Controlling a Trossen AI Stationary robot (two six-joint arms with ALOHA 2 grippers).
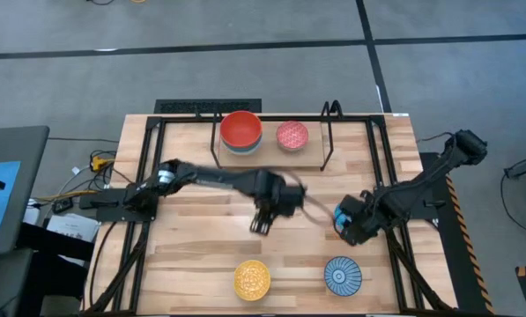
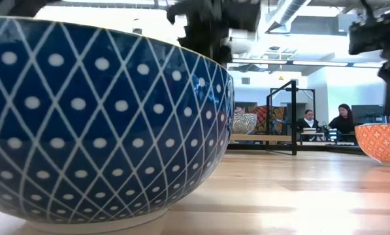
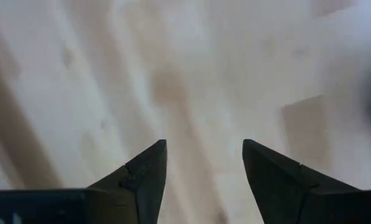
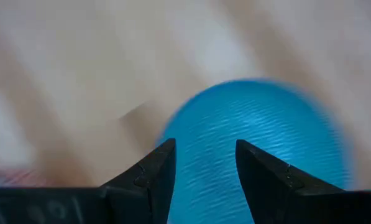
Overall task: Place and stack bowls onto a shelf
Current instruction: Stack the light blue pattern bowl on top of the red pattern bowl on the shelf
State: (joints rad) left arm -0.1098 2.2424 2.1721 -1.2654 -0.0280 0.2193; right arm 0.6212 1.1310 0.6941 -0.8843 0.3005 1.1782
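Observation:
The shelf (image 1: pixel 271 154) stands at the table's far side. On it a red bowl (image 1: pixel 240 129) sits stacked in a light blue bowl (image 1: pixel 241 149), with a red-pink patterned bowl (image 1: pixel 292 135) beside them. A yellow patterned bowl (image 1: pixel 252 278) and a blue-white patterned bowl (image 1: pixel 342 275) rest on the table near its near edge. My left gripper (image 1: pixel 263 224) is open and empty over bare wood at mid-table (image 3: pixel 204 149). My right gripper (image 1: pixel 344 224) is open above and just far of the blue-white bowl, and a light blue object shows blurred past its fingers (image 4: pixel 253 124).
The shelf's black wire uprights (image 1: pixel 330 110) rise at its right end. In the low view the yellow patterned bowl's blue outside fills the left and the blue-white bowl's orange outside shows at the right. People sit in the room beyond (image 2: pixel 343 121).

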